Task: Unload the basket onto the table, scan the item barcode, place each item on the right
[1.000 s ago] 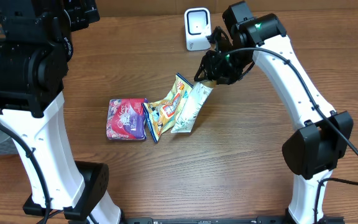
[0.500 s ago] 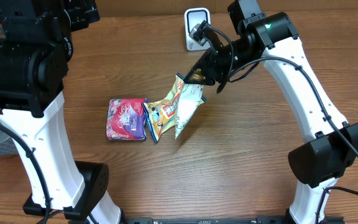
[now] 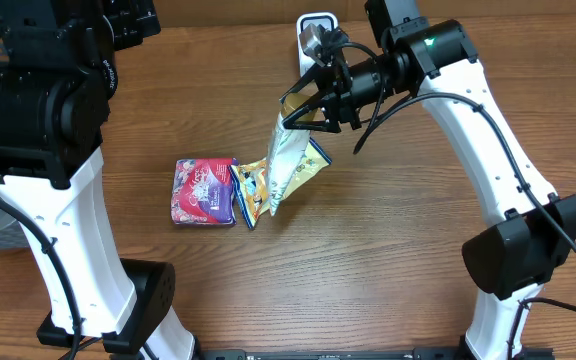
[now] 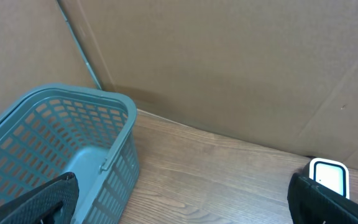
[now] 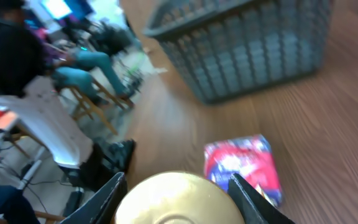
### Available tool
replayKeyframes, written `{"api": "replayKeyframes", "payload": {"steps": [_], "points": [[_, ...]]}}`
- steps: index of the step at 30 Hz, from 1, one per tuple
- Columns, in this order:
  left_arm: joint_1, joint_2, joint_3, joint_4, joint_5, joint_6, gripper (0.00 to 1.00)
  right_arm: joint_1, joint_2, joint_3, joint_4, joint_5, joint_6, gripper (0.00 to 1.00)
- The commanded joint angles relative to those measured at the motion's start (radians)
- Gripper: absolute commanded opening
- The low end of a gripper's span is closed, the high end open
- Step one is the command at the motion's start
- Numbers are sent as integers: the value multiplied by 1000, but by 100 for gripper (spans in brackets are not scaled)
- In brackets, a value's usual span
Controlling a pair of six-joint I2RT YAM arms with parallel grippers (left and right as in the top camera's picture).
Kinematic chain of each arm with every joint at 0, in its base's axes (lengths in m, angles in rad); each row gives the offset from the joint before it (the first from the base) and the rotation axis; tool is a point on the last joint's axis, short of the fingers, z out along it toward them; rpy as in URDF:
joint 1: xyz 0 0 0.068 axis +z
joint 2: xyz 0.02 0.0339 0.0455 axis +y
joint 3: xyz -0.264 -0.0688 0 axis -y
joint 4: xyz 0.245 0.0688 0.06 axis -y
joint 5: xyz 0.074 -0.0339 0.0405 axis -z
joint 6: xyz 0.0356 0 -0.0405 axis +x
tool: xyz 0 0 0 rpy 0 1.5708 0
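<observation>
Brown wood-grain surface (image 3: 388, 260) is backed by a plain cardboard wall (image 4: 229, 62). At far left, a teal plastic lattice basket (image 4: 55, 143) stands on the surface close to the wall. The left pincer (image 4: 182, 180) is raised above this area with its jaws spread wide and nothing between them. Near the centre of the surface lies a red and pink foil packet (image 3: 204, 191), flat, with a yellow snack packet (image 3: 251, 187) touching its right edge. The white and green pouch (image 3: 288, 160) hangs tilted above the yellow snack packet, its upper end lifted toward the back of the surface; whether its lower tip rests on the yellow packet cannot be determined. The right pincer (image 3: 306, 112) is closed part-way on the upper end of that pouch, and the gold end of the pouch fills the gap between its fingers (image 5: 107, 199) in the right wrist view. Just behind the right pincer, a white box-shaped barcode scanner (image 4: 329, 177) stands upright at the rear edge.
</observation>
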State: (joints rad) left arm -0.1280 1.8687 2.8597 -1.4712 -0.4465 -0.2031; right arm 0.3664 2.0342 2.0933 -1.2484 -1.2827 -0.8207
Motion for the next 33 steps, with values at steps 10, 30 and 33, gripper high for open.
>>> {"api": "replayKeyframes", "payload": {"steps": [10, 30, 33], "points": [[11, 14, 2, 1, -13, 16, 100, 5, 87, -195, 192, -266, -156, 24], [11, 14, 2, 1, -13, 16, 100, 3, 203, -327, 312, -200, -148, 55], [11, 14, 2, 1, -13, 16, 100, -3, 207, -327, 289, -166, -147, 64]]}}
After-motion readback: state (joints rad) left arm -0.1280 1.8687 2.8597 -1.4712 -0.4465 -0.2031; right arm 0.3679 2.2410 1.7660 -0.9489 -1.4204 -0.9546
